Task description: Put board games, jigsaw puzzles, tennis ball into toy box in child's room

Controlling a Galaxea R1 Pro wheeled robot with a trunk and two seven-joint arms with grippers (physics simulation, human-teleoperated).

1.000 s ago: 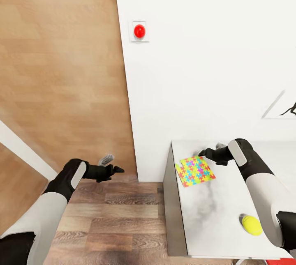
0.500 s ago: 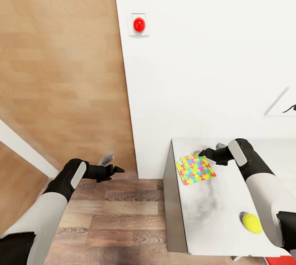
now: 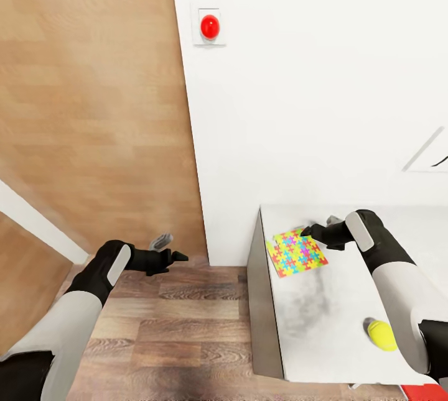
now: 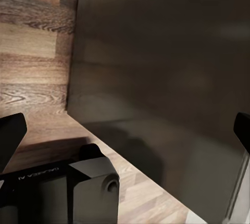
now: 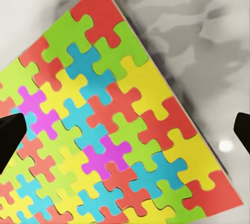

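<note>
The right tool (image 3: 309,230) hovers with its fingers spread apart over the far corner of one multicoloured jigsaw puzzle (image 3: 296,253), gripping nothing. The puzzle lies flat near the left end of the pale mottled bench (image 3: 323,320), close to the wall. One yellow-green tennis ball (image 3: 381,335) sits on the same bench, well apart from the puzzle, beside the right forearm. The left tool (image 3: 172,248) hangs over the wood floor (image 3: 180,326), left of the bench, fingers apart and empty. One red button (image 3: 210,27) is mounted on the white wall.
</note>
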